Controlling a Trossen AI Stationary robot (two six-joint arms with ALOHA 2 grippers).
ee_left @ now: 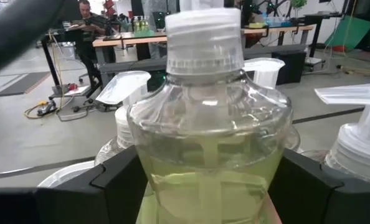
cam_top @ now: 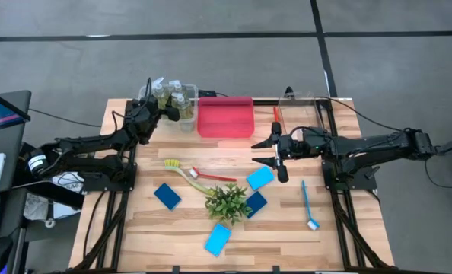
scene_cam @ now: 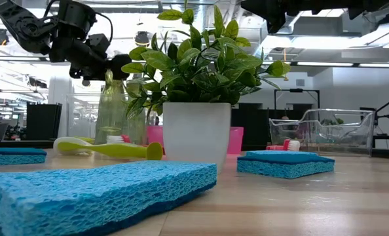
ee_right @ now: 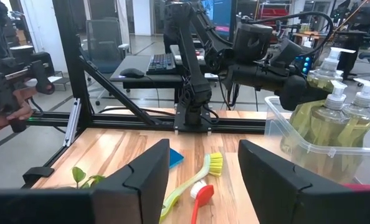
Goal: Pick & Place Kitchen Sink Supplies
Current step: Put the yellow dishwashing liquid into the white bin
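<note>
A clear bottle of yellow-green liquid with a white cap stands between the fingers of my left gripper, in the clear bin at the far left among other bottles. The fingers stand apart on either side of its body. My right gripper hangs open and empty above the table, right of centre. A yellow brush, a red brush and a blue brush lie on the table. Light-blue sponges and dark-blue sponges lie flat around them. My left gripper comes level at the bottle, one finger on each side of the body just below the shoulder. The bottle stands upright. Whether the fingers touch its walls, I cannot tell.
A red bin stands at the far middle and a second clear bin at the far right. A small potted plant stands mid-table among the sponges. Arm frames line both table sides. A person's hand shows beyond the table.
</note>
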